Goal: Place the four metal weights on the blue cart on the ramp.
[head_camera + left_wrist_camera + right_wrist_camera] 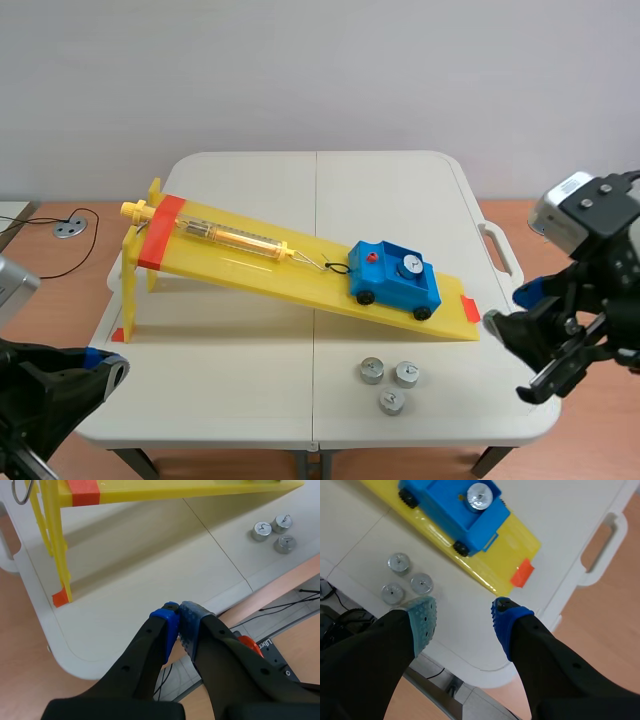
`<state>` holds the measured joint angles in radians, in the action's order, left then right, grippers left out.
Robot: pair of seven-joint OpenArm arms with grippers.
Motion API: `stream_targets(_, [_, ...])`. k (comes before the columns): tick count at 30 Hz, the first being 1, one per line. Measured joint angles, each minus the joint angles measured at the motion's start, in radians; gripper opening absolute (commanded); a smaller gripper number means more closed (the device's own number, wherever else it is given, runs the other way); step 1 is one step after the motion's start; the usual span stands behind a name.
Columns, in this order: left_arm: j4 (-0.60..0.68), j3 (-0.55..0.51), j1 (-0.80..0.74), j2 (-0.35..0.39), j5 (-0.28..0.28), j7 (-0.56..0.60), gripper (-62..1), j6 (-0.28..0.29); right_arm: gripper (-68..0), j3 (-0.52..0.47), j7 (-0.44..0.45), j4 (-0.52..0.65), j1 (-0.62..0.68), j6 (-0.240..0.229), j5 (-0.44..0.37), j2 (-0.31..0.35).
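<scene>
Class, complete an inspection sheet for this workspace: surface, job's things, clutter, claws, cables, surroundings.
Surface: white table with a seam down the middle.
Job's things: yellow ramp; blue cart near its low end, carrying one weight; three weights on the table in front of the ramp.
Clutter: nothing seen.
Claws: left claw shut on nothing, off the table's near edge; right claw open, over the table's edge by the ramp's low end.
Cables: black cable on the floor.
Surroundings: pale wall, wooden floor.
</scene>
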<state>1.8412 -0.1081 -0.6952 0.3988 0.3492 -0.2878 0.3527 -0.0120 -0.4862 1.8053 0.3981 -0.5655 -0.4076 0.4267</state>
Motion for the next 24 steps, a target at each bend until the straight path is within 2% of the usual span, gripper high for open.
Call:
stream_targets(10, [0.0, 0.0, 0.0, 0.0, 0.0, 0.0, -56.9, 0.0, -41.0, 0.167, 0.09, -0.104, -0.007, 0.012, 0.194, -0.095])
stream_targets(15, [0.0, 0.0, 0.0, 0.0, 0.0, 0.0, -56.9, 0.0, -41.0, 0.241, 0.114, -0.2, -0.057, 0.051, 0.285, -0.125])
stream_targets(19, [0.0, 0.0, 0.0, 0.0, 0.0, 0.0, -56.9, 0.0, -41.0, 0.289, 0.146, -0.275, -0.103, 0.084, 0.332, -0.143])
stream_targets(24, [0.0, 0.0, 0.0, 0.0, 0.0, 0.0, -56.9, 0.0, -41.0, 0.32, 0.161, -0.346, -0.141, 0.101, 0.341, -0.171])
